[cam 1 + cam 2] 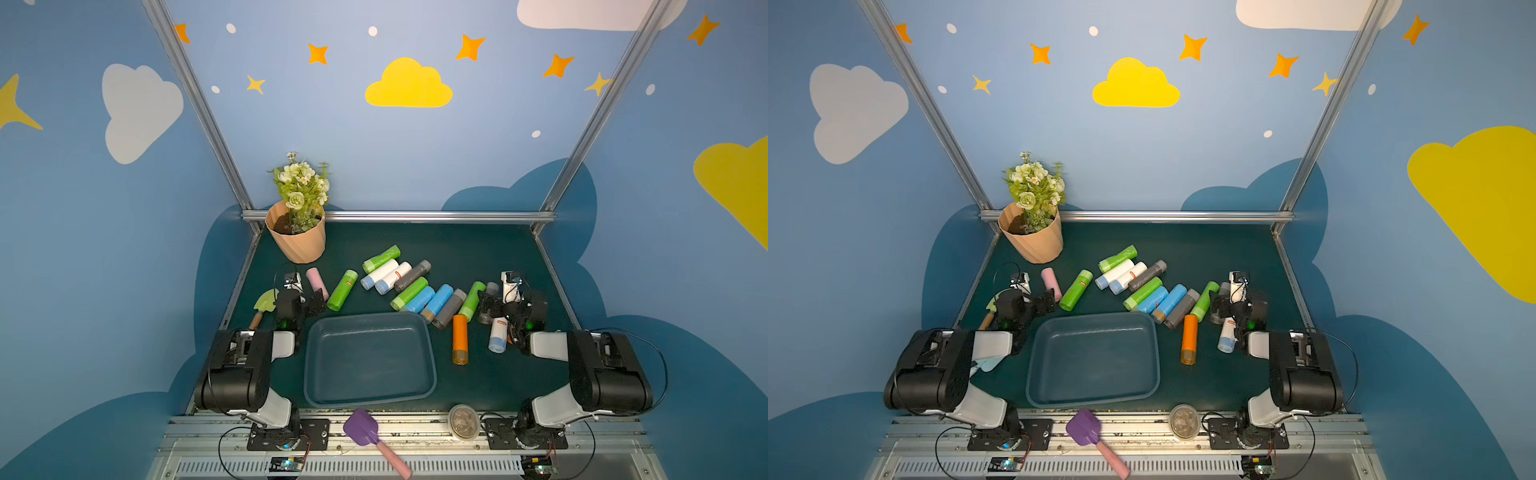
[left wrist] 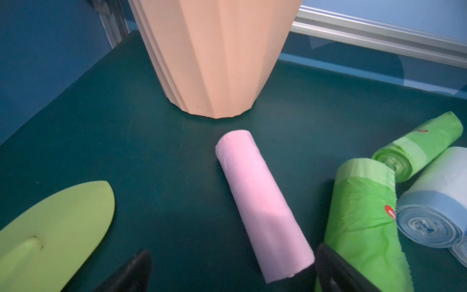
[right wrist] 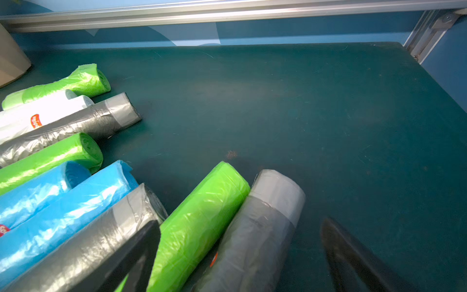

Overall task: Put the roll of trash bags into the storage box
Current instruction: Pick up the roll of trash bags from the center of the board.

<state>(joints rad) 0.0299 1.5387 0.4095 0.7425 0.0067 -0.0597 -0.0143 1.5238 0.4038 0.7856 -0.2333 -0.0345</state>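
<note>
Left gripper (image 2: pixel 231 263) and right gripper (image 3: pixel 238 227) are both wide open, gripping nothing. Box (image 1: pixel 370 361) sits near centre. On the mat (image 1: pixel 457 249) beyond it, pink roll (image 2: pixel 262 202) ends between the left fingers (image 2: pixel 333 268); green roll (image 3: pixel 202 222) and grey roll (image 3: pixel 260 232) lie between the right ones.

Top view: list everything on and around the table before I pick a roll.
storage box: one, dark blue-grey, front centre, empty
green rolls: four, green, behind the box
white rolls: three, blue-ended, two back, one far right
grey rolls: three, grey, right of centre
blue rolls: two, blue, mid-cluster
pink roll: one, pink, before flowerpot
orange roll: one, orange, right of box
flowerpot: one, peach, back left
trowel: one, green, left edge
shovel: one, purple, front rail
round container: one, clear, front rail
left gripper: open, at pink roll
right gripper: open, over green and grey rolls
</note>
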